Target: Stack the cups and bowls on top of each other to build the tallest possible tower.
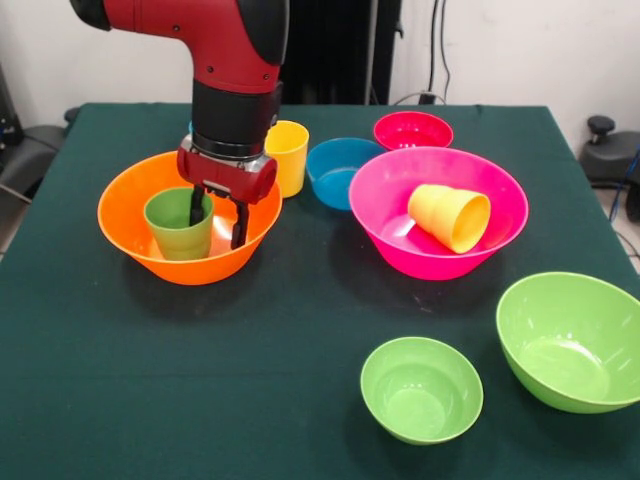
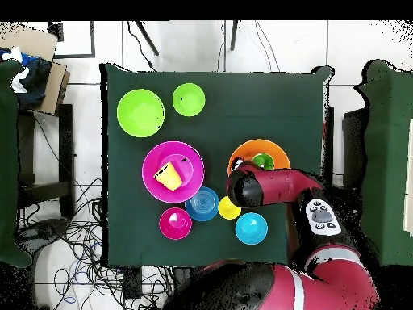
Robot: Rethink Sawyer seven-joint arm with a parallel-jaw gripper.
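One green cup upright in orange bowl, hand spread open astride its rim

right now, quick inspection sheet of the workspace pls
surface: table under dark green cloth.
job's things: green cup upright in large orange bowl; orange-yellow cup on its side in large pink bowl; yellow cup upright on cloth; darker blue bowl, red-pink bowl, small green bowl, large green bowl, light blue bowl all empty.
clutter: nothing seen.
grippers: gripper open, fingers straddling the green cup's wall.
cables: loose cables on floor.
surroundings: tiled floor, cardboard box.
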